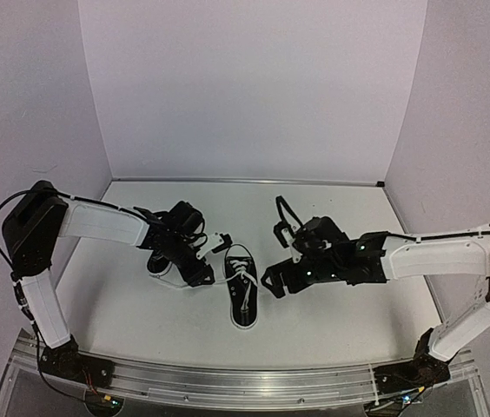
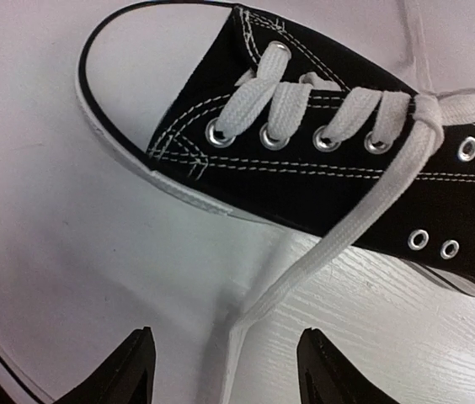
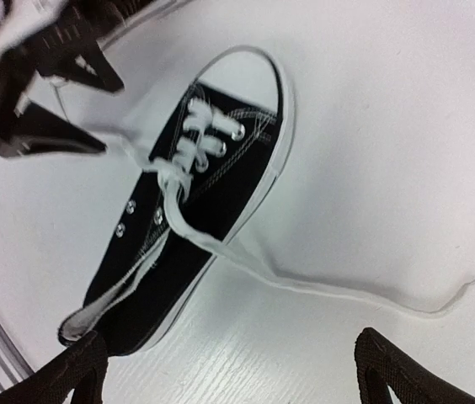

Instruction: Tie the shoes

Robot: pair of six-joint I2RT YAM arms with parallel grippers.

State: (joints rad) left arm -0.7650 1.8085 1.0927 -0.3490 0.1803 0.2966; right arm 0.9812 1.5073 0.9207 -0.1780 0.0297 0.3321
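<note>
The white desk (image 1: 349,330) carries everything, with the left arm (image 1: 97,224) and right arm (image 1: 436,256) reaching in from either side of the near shoe (image 1: 243,300). That shoe lies flat on its sole between them, toe pointing away from the arm bases. The second shoe (image 1: 158,263) sits beyond the left arm's wrist from the near shoe and is mostly hidden, so the state of its laces cannot be told.

The right end effector (image 1: 277,252) hangs near the right-arm side of the near shoe, jaws wide and holding nothing. The left end effector (image 1: 212,257) is just beside the toe on the other side. Its fingers (image 2: 132,370) stand at a middling gap around the first lace (image 2: 338,240), which runs from the shoe's top eyelets down between them without being pinched.

The second lace (image 3: 347,290) trails loose from the near shoe across the desk toward the right end effector.

The two laces cross in what looks like a single wrap (image 2: 427,109) at the top eyelets. No loops and no bow show. By that reading the task is at an early stage: both lace ends have yet to be gripped, the bow on the near shoe is still to be made, and the second shoe probably remains.
</note>
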